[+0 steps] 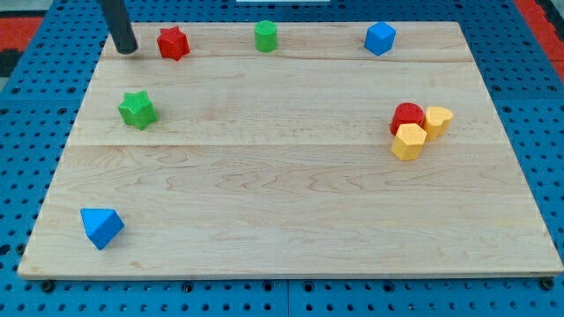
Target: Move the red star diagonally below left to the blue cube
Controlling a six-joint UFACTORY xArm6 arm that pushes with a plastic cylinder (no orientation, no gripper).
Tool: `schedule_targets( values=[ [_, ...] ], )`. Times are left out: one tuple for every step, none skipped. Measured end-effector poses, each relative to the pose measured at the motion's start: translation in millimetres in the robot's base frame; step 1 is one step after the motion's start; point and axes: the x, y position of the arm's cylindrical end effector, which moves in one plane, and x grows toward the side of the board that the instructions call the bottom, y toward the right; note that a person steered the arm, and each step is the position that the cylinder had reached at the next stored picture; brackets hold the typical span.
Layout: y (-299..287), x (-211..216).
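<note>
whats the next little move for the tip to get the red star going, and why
Probably push right and slightly down. My tip sits just left of the red star, near the board's top-left. The blue cube is far to the view's right along the top edge, so the star must travel right, passing below the green cylinder, to end below-left of the cube.

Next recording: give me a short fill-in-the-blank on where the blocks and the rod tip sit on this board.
1. My tip sits just to the view's ____ of the red star.
2. The block between the red star and the blue cube along the view's top is the ____ cylinder.
3. The red cylinder touches ____ yellow blocks.
4. The green star lies toward the view's ____ from the red star.

Missing words: left; green; two; bottom
</note>
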Motion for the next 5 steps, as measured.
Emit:
schedule_targets(
  values=[
    [35.6, -7.0],
    [105.1, -8.2],
    [105.1, -31.8],
    [134.5, -24.0],
    [202.5, 46.3]
  ],
)
